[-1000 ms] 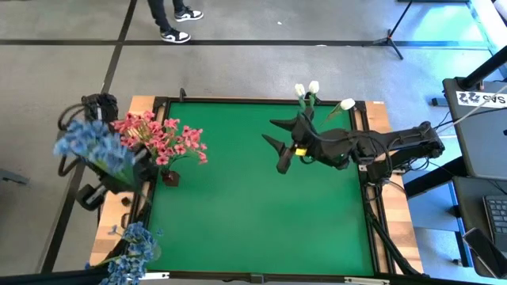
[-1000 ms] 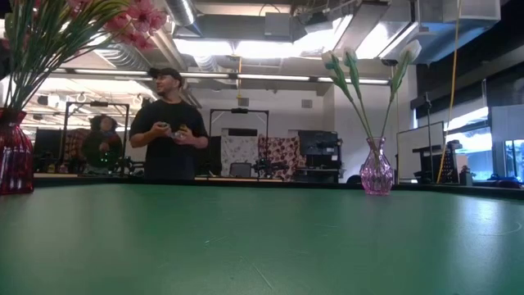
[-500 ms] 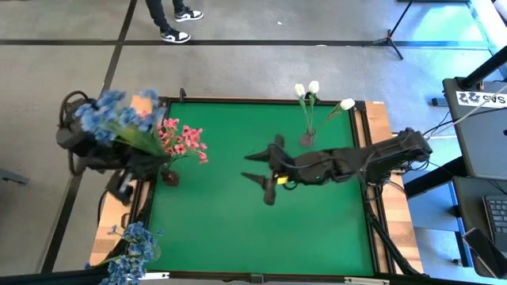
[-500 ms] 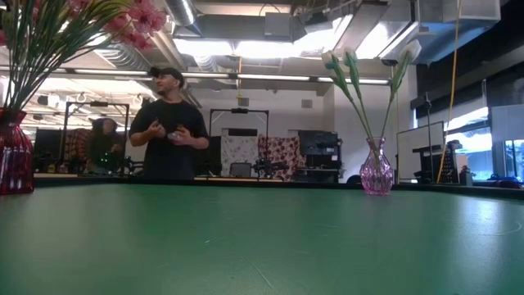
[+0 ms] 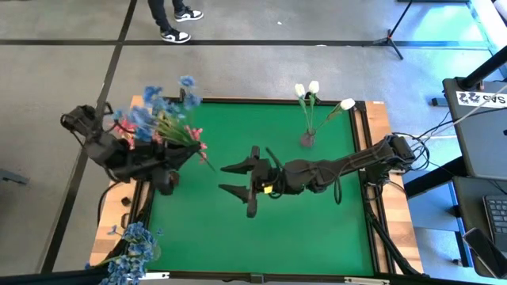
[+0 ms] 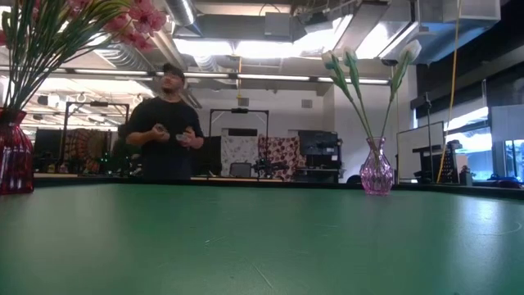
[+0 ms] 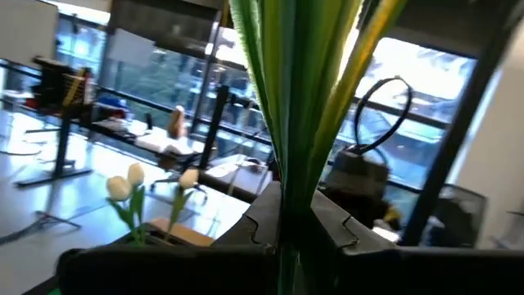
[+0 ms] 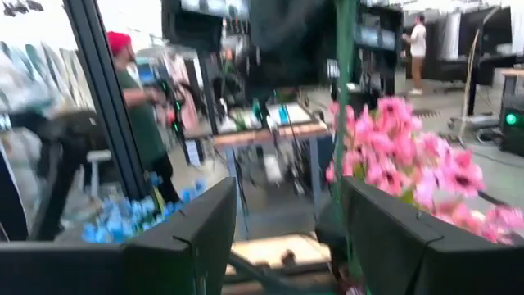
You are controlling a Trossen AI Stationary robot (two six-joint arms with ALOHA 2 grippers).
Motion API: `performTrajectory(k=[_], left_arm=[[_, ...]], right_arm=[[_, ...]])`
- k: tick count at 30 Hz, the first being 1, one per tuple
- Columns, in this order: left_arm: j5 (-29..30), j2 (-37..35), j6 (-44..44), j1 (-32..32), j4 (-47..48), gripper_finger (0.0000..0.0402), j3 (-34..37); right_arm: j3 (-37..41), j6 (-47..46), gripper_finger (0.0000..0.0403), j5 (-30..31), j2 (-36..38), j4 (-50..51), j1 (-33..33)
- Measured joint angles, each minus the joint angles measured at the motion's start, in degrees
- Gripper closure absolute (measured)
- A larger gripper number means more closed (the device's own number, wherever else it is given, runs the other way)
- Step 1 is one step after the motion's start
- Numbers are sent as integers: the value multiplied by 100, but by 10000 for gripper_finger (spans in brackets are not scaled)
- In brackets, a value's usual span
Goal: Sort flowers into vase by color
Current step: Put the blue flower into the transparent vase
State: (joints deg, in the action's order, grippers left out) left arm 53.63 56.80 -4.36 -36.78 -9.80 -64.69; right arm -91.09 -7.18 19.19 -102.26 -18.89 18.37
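Gripping a bunch of blue flowers (image 5: pixel 162 107) by their green stems (image 7: pixel 291 123), my left gripper (image 5: pixel 173 158) sits at the nine o'clock edge of the green table (image 5: pixel 317 222), clamped on the stems just over the dark red vase (image 5: pixel 168 180). A second ago that bunch hung out past the table's left edge; now it has swung inward and its blossoms lie at about ten o'clock, over the pink flowers (image 5: pixel 190 136) standing in that vase. My right gripper (image 5: pixel 238 180) has travelled too: it was near the pale vase (image 5: pixel 306 139) at one o'clock, and now it reaches to the table's middle, fingers spread wide and holding nothing. The white tulips (image 5: pixel 314 89) have not moved from their vase. More blue flowers (image 5: pixel 133 245) sit at the seven o'clock corner. Beyond the table a person (image 6: pixel 164 123) stands, shifted slightly since before.
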Motion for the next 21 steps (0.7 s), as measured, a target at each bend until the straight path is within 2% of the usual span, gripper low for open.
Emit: performTrajectory(k=[5,8,12,18,21], left_arm=[[14,284,-260,327,-178,383,0],[-168,434,-478,433,-239,383,0],[-471,560,-558,400,-597,383,0],[-546,644,-428,265,-720,383,0],[-675,727,-342,217,-755,383,0]], right_arm=[[0,4,184,-145,2,-450,-2],[0,18,184,23,2,-445,-3],[0,266,184,409,3,-464,-42],[0,139,185,349,52,-501,-43],[0,16,202,132,48,-426,-39]])
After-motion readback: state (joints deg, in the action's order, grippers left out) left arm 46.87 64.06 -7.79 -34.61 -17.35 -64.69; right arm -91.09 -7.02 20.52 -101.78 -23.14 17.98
